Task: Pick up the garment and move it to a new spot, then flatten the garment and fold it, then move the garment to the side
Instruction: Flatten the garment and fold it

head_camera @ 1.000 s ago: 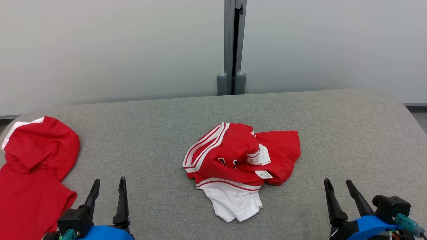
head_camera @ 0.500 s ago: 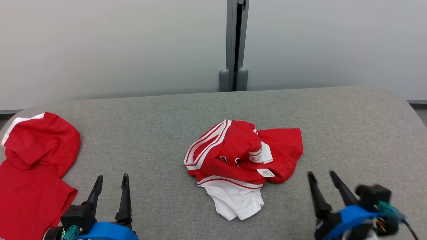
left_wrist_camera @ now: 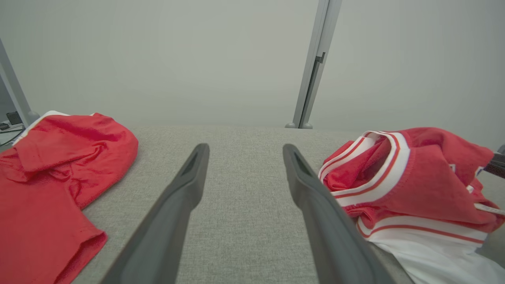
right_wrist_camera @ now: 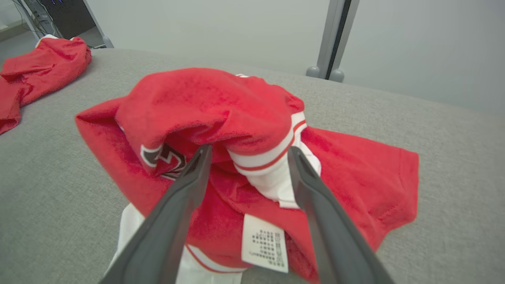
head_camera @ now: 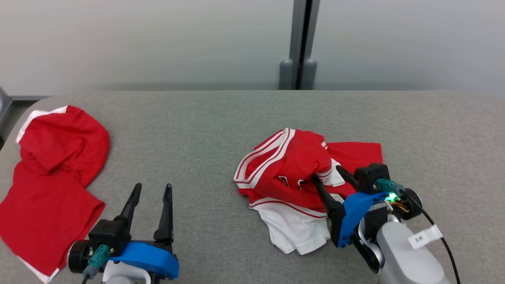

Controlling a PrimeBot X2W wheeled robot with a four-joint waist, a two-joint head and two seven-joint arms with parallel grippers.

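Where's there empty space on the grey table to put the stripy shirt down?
The grey table is bare between the stripy shirt and the other red shirt, ahead of the left gripper, and at the far right past the stripy shirt. It is crowded at the left end and where the right gripper straddles the stripy shirt.

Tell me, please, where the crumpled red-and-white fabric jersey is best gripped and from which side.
Probably the raised red fold with the white striped cuff atop the crumpled red-and-white jersey, approached from its near right side: it stands proud of the heap, and the open right pincer straddles it.
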